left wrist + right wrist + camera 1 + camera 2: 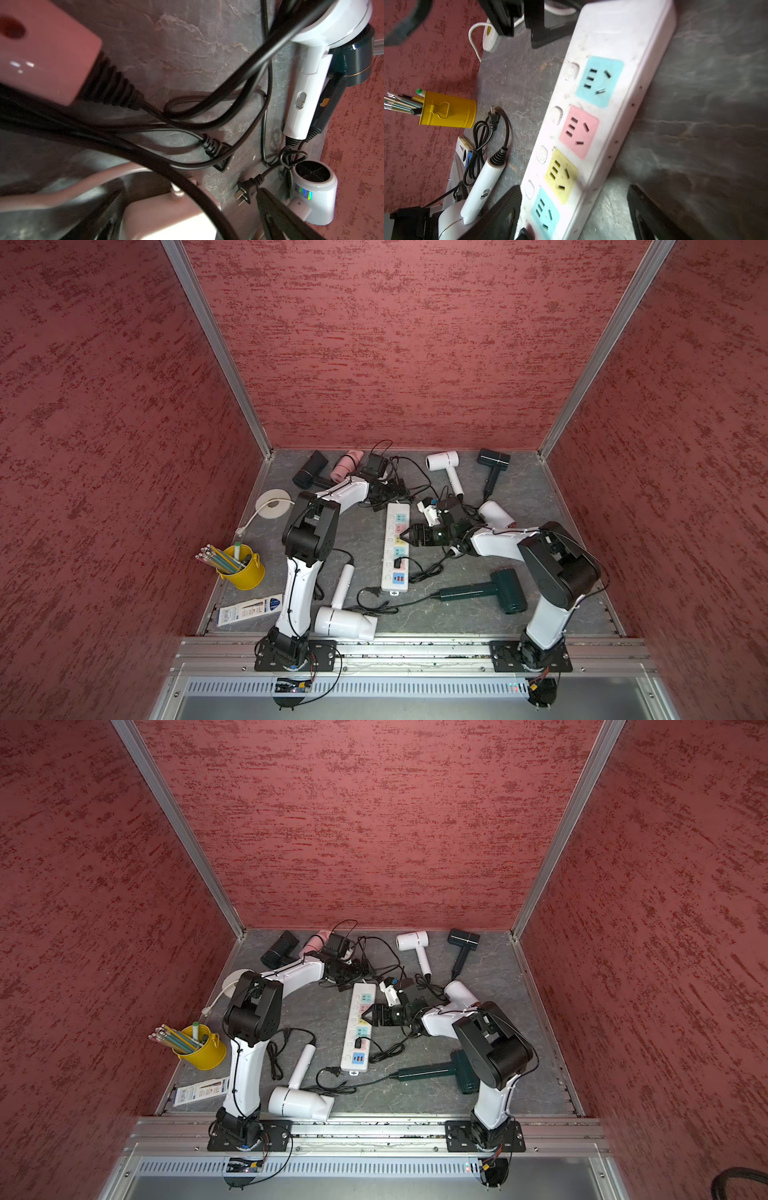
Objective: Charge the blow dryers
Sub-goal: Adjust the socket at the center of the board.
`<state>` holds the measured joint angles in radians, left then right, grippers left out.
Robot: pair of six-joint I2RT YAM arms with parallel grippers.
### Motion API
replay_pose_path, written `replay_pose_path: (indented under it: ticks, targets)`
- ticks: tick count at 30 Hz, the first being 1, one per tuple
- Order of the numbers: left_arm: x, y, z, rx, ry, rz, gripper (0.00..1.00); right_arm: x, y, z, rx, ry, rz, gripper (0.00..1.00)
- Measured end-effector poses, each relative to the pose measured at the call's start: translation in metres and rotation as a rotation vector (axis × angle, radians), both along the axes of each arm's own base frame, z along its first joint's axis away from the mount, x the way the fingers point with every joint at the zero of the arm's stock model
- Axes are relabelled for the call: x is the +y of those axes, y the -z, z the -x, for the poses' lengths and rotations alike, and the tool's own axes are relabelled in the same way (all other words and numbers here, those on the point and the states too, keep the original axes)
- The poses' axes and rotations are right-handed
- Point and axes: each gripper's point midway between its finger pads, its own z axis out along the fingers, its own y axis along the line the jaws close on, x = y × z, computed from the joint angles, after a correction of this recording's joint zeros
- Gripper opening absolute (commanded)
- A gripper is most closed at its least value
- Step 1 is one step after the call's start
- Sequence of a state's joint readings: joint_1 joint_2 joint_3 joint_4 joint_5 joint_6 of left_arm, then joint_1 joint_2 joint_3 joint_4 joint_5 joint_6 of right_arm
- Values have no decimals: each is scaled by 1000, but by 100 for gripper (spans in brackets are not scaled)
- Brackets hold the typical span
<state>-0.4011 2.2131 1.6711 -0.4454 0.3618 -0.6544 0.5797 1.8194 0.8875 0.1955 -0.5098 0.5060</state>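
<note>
My right arm folds high at the elbow and reaches across low, my right pincer (pixel 405 536) spread over the power strip (pixel 398 514). My left arm stretches to the far cords (pixel 409 472), my left pincer (pixel 384 490) spread wide near the pink blow dryer (pixel 347 464)

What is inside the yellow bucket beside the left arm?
The yellow bucket holds pencils and a green-capped marker, all sticking out above its rim. Its wall hides whatever lies lower inside.

Right end effector (pixel 404 536), jaws apart
</note>
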Motion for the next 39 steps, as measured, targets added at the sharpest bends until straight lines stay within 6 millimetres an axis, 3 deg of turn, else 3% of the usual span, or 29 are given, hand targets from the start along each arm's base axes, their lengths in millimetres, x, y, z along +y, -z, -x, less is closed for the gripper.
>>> replay_pose_path:
  ticks: [15, 27, 33, 39]
  targets:
    - [-16, 1, -9, -11, 26, 19, 100, 42, 9, 8, 42, -53, -15, 75]
    - [-28, -1, -3, -20, 66, 24, 100, 44, 6, 12, 35, -35, 3, 76]
    - [-34, -11, 4, -30, 96, 24, 100, 30, -29, 4, -69, 27, 27, 82]
    - [-34, -47, 9, -83, 126, 31, 100, 8, -84, -3, -221, 114, 38, 94]
